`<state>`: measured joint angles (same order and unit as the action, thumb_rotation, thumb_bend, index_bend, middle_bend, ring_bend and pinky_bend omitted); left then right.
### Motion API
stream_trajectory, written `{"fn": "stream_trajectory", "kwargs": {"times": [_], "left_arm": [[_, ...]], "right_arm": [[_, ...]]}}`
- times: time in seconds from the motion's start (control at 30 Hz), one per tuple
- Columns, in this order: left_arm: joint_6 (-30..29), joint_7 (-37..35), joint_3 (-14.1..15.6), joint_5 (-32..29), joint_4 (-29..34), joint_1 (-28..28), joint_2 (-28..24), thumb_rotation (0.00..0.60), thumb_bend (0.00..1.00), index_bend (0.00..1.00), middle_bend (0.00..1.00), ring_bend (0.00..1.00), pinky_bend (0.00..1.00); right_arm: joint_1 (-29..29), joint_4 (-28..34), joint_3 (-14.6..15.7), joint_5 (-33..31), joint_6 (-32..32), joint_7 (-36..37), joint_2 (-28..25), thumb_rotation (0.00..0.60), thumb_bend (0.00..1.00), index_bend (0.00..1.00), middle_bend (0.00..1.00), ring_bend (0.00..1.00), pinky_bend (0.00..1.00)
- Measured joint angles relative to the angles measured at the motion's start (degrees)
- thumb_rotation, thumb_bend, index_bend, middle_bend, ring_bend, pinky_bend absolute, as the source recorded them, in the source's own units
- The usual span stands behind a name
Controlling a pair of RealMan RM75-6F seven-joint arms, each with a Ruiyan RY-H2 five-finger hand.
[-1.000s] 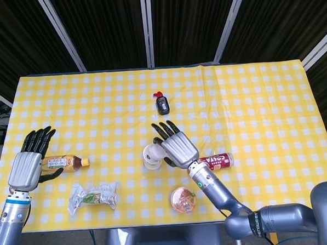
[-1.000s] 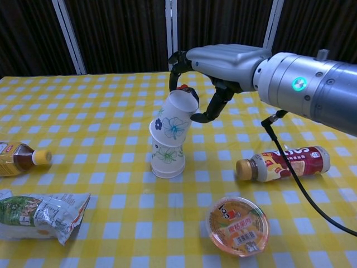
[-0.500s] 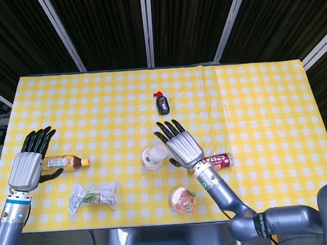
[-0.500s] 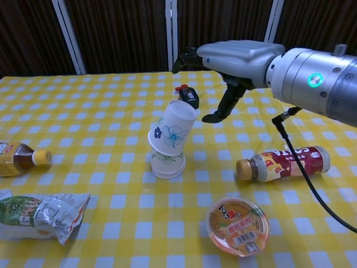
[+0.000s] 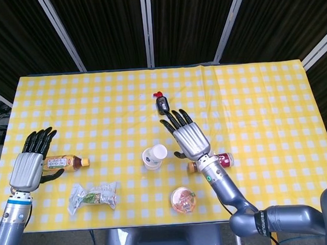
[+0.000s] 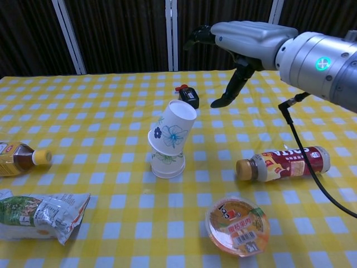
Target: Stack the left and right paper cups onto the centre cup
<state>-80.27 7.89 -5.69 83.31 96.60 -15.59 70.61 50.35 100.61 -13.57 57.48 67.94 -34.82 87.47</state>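
Note:
White paper cups with blue flower prints stand stacked near the table's middle (image 6: 169,139) (image 5: 154,156); the top cup leans to the right on the ones below. My right hand (image 6: 245,44) (image 5: 189,137) hovers up and to the right of the stack, fingers spread, holding nothing and clear of the cups. My left hand (image 5: 29,165) hovers open at the table's left edge beside a tea bottle; the chest view does not show it.
A tea bottle (image 5: 67,162) (image 6: 19,157) and a snack bag (image 5: 93,196) (image 6: 39,215) lie at left. A red-labelled bottle (image 6: 284,162) lies right of the stack, a fruit cup (image 6: 237,223) in front. A small black bottle (image 5: 162,104) lies behind.
My right hand let go of the top cup and drew back up and to the right. The tilted cup stays on the stack. The left hand has not moved.

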Motion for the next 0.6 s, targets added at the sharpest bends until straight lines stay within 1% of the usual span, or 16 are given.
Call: {"fn": "stream_trajectory", "kwargs": {"times": [0.3,0.6], "left_arm": [[0.5,-0.3,-0.1,-0.3,0.1,-0.1,-0.2,0.6,0.1,0.0,0.0,0.0,0.0],[1.5,-1.0,-0.1,-0.7,-0.1,-0.5,-0.3,0.6,0.1,0.0,0.0,0.0,0.0]], "right_arm": [[1.6,-3.2,-1.9,-1.1,-0.8,0.0,4.1,0.6,0.0,0.14,0.0,0.0,0.0],[3.4,-5.2,-2.8,-1.5,-1.4,-0.5,8.4,0.6,0.0,0.14,0.0,0.0,0.0]]}}
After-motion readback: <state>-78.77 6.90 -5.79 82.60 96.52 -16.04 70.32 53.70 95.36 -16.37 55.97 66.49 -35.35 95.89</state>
